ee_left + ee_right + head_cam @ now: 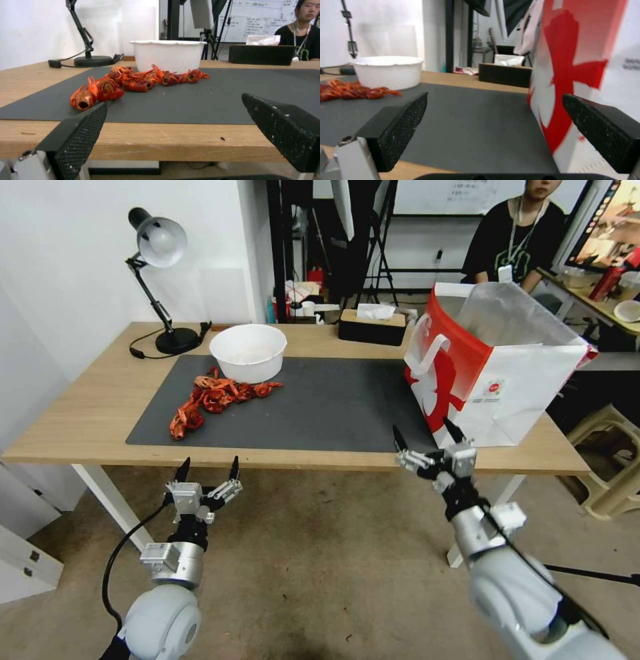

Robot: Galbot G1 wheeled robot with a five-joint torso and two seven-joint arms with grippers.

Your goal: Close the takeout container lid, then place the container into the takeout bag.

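The left end effector (207, 468) hangs just short of the tabletop's (87, 413) near edge, at about seven o'clock in the head view, its two black fingers spread wide with nothing between them. From its wrist camera the fingertips frame a heap of red crayfish shells (133, 81) lying on the dark mat (206, 100), and behind them the round white bowl (168, 55) at roughly twelve o'clock. Judging by that level, centred aim, the arm is parked facing the work area rather than reaching for anything.

The right end effector (427, 439) sits at about five o'clock in the head view, also gaping and empty, its tips just over the tabletop's front edge and near the lower corner of the takeout bag (493, 367). The bag stands upright at the mat's right end, around two o'clock, mouth open to the top with its clear liner showing, which suits dropping something in from above. In the right wrist view its red-and-white wall (580, 75) looms beside one fingertip; whether they touch is hard to tell from this angle.

The small clear clamshell is not on the mat, so the task's container may already be inside the bag, hidden by its walls; that is only a guess. A desk lamp (157, 280) and a dark tissue box (372, 325) stand along the far edge.
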